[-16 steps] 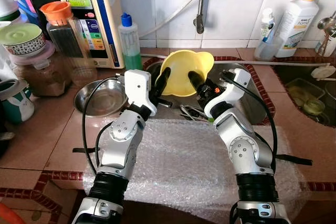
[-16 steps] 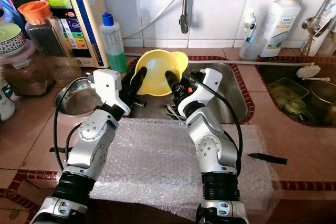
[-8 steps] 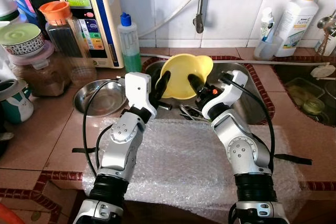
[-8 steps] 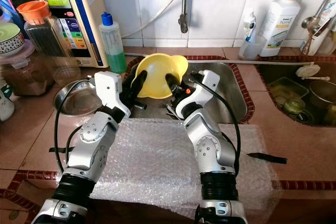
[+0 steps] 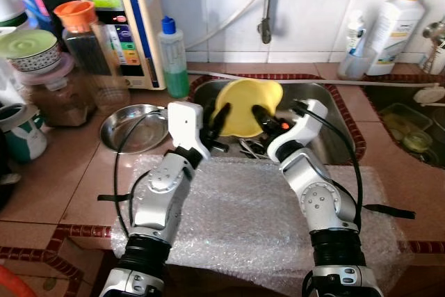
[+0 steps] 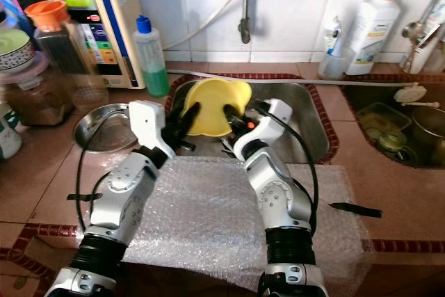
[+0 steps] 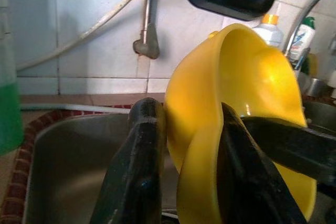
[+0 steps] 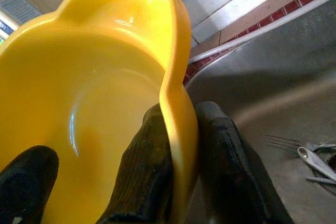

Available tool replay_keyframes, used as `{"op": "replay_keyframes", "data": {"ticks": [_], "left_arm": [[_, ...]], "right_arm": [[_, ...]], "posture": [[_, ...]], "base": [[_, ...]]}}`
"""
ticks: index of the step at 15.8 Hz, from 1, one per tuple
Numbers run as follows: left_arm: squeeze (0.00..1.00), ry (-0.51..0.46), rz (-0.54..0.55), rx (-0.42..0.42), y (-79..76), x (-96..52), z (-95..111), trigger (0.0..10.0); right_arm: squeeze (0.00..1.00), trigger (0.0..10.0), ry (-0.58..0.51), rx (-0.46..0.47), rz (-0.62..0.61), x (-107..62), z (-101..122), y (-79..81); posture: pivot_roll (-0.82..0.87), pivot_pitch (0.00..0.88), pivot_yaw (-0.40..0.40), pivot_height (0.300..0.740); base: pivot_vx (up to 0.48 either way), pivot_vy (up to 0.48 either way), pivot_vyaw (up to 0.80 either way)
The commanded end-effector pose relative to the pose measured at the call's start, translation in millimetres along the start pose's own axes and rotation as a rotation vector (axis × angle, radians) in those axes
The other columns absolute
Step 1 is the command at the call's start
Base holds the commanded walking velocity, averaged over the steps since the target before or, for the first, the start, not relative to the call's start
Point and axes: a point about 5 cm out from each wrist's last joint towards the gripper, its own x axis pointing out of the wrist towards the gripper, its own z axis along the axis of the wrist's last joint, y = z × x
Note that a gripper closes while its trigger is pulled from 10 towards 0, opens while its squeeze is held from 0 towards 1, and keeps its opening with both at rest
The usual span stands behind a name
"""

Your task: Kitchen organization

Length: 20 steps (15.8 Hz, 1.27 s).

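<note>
Pinching the rim of the yellow plastic bowl (image 7: 247, 108) between the left gripper (image 5: 217, 112)'s two black fingers (image 7: 137, 171), one outside the wall and one inside, closed tight on the plastic. Clamping the opposite rim the same way with the right gripper (image 5: 259, 113), its fingers (image 8: 152, 171) straddling the thin edge, one pressing the inner face, one the outer. Holding the bowl tipped nearly on edge between both grippers, its hollow facing the robot, hanging above the steel sink (image 5: 334, 119) and just beyond the sink's near edge. Lying loose on the sink floor below the bowl, some cutlery (image 8: 310, 153). Spreading across the tiled desk (image 5: 62, 165) beneath both silver forearms, a sheet of bubble wrap (image 5: 240, 220). Sitting on the desk left of the sink, a shallow steel dish (image 5: 128, 126), with a green soap bottle (image 5: 172, 57) with a blue cap, a water purifier unit (image 5: 125, 19) and an orange-lidded jar (image 5: 87, 43) behind it. Standing near the wall to the right, a white detergent bottle (image 5: 393, 26).
</note>
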Motion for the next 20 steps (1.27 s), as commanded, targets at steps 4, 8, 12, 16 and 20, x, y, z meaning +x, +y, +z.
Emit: {"op": "replay_keyframes", "data": {"ticks": [4,8,12,16,20], "left_arm": [[1.00,-0.093,-0.174,0.025,-26.0,5.5,23.8,10.0],[1.00,-0.061,-0.293,0.008,-38.9,0.9,23.4,10.0],[1.00,0.000,-0.255,-0.018,-34.3,-8.5,14.3,10.0],[1.00,0.142,-0.216,-0.044,-25.5,-32.2,-10.2,10.0],[1.00,0.213,-0.139,-0.129,-15.7,-41.1,-19.0,10.0]], "right_arm": [[0.00,0.0,-0.109,0.004,-0.207,-2.6,24.4,-29.7],[0.00,0.0,-0.194,-0.132,-0.296,-4.3,38.4,-37.6],[0.00,0.0,-0.203,-0.198,-0.443,-4.1,42.4,-63.7],[0.00,0.0,-0.161,-0.280,-0.588,-8.7,43.0,-101.4],[0.00,0.0,-0.123,-0.275,-0.696,-15.3,41.9,-125.8]], "posture": [[-0.05,0.000,0.073,0.740],[-0.03,0.000,0.065,0.740],[-0.03,0.000,0.065,0.740],[-0.01,0.000,0.067,0.740],[0.01,0.000,0.055,0.740]], "base": [[0.000,0.000,0.00],[0.000,0.000,0.00],[0.000,0.000,0.00],[0.000,0.000,0.00],[0.000,0.000,0.00]]}}
